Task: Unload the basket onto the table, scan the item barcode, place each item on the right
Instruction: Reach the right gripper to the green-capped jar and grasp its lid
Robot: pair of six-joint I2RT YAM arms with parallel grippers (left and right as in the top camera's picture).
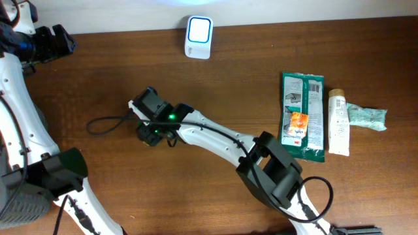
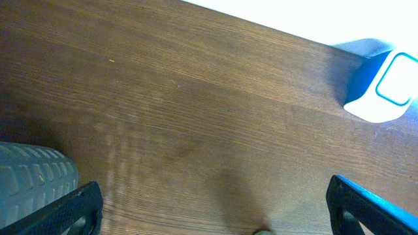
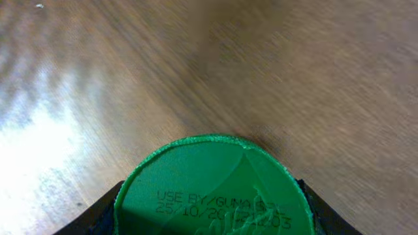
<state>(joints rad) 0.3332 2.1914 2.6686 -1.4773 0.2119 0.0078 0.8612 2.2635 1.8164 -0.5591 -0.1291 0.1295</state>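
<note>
- Right end effector (image 3: 209,219) pinches green-lidded item (image 3: 212,179) by both sides.
- Scanner (image 1: 198,36) lies beyond it, toward the counter's far edge; right arm nearer.
- Left end effector (image 2: 215,219) wide, empty.

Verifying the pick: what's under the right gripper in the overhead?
Overhead, the right gripper covers it. Right wrist view shows a green round item, use-by date printed, between the fingers; its sides and any barcode are hidden.

The green round item (image 3: 212,189) bears printed "USE BY/GUNA" above a partly legible date starting "25/10/20".
</note>
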